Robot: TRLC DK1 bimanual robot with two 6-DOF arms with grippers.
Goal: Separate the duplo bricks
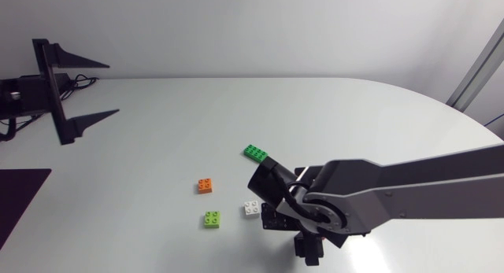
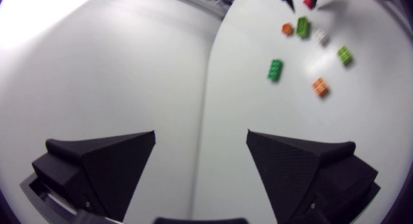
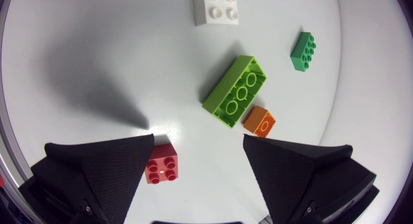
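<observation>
- A long lime brick lies flat, studs down, with a small orange brick just beside one end.
- A white square brick and a dark green brick lie apart.
- Nearest me, a red square brick sits alone.

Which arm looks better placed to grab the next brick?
Right. The right gripper hangs open close above the red brick and lime brick; the left gripper sits far off across the table.

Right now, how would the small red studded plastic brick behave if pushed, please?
The small red studded plastic brick looks rigid and light, likely sliding on the smooth white table. Squat and boxy, it seems unlikely to roll.
</observation>
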